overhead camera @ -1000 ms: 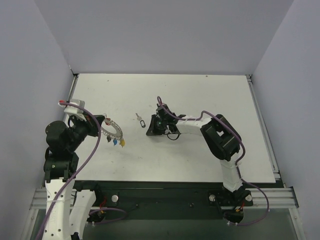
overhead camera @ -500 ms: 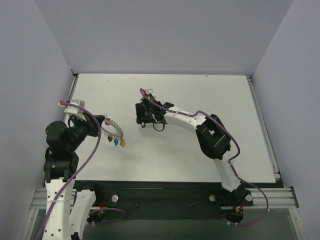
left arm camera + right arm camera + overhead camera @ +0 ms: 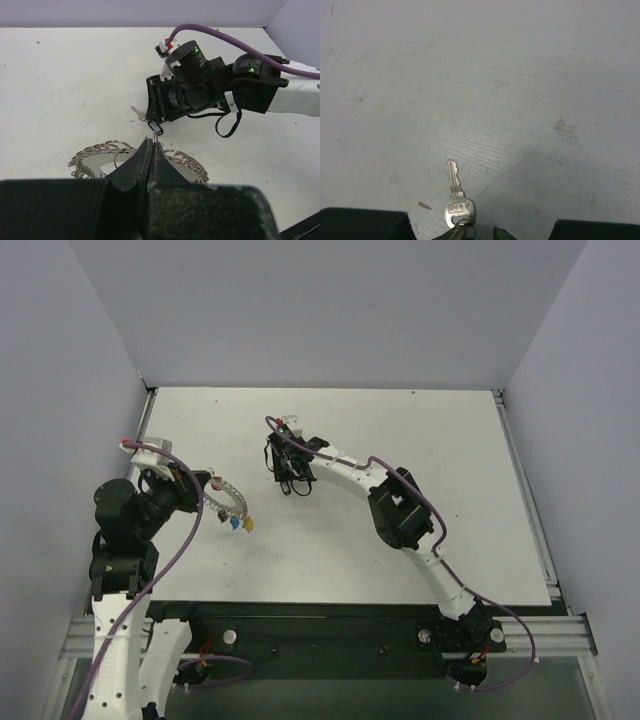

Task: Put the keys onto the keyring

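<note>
Left wrist view: the left claw (image 3: 153, 147) is seen pressed together on the thin wire of the keyring (image 3: 117, 147), whose fringe of small silver rings is fanned out to both sides of the fingers; beyond it, a silver key (image 3: 136, 113) is seen lying flat on the white worktop (image 3: 60, 75), just beside the lowered right claw (image 3: 156, 120). From the right wrist, the key is shown with its blade pointing away and its head at one fingertip (image 3: 452, 234); the tips are parted by a narrow gap, and no grip on the key can be made out. From above, coloured tags (image 3: 240, 524) are seen on the keyring's near side.
</note>
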Controlling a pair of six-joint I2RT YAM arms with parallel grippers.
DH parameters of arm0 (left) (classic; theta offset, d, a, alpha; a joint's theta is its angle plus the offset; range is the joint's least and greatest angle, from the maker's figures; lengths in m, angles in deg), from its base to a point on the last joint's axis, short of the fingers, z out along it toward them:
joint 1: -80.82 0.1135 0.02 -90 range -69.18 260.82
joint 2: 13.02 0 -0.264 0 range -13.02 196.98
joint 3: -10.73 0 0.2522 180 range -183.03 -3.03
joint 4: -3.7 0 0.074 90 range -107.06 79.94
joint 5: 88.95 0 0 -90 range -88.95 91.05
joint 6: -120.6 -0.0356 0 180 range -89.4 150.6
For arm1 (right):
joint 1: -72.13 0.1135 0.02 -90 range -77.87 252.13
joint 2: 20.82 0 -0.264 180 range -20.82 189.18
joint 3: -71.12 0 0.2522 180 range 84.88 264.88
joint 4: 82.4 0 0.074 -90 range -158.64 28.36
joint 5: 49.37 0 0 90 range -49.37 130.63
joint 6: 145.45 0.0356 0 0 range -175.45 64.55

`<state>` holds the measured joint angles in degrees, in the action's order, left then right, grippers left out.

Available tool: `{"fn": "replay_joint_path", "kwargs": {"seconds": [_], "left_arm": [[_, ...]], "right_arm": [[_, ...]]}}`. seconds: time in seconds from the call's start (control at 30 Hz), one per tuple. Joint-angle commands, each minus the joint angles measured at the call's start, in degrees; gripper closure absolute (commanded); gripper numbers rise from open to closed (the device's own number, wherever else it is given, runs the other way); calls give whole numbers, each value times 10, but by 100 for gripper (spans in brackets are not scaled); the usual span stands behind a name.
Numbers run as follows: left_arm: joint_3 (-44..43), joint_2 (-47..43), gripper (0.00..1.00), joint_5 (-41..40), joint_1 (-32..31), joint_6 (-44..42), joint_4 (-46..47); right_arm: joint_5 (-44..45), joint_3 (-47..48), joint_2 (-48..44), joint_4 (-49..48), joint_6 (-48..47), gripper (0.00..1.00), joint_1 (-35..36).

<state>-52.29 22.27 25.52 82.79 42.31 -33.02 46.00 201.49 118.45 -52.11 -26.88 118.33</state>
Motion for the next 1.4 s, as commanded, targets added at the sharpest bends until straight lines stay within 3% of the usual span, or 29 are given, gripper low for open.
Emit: {"fn": "replay_joint_path", "kwargs": {"seconds": [0.0,0.4,0.53,1.1,1.37], "left_arm": [[-10,0,100,3,4,-6,39],[-10,7,100,15,4,2,48],[-9,-1,100,17,3,5,48],[14,-3,100,49,2,24,73],[36,5,100,59,1,35,101]], "right_arm": [[25,30,16,83,4,73,3],[11,-53,-15,101,-19,79,24],[20,-124,-45,104,-23,80,23],[51,-444,-282,105,-31,85,12],[56,-458,-390,110,-24,83,12]]}}
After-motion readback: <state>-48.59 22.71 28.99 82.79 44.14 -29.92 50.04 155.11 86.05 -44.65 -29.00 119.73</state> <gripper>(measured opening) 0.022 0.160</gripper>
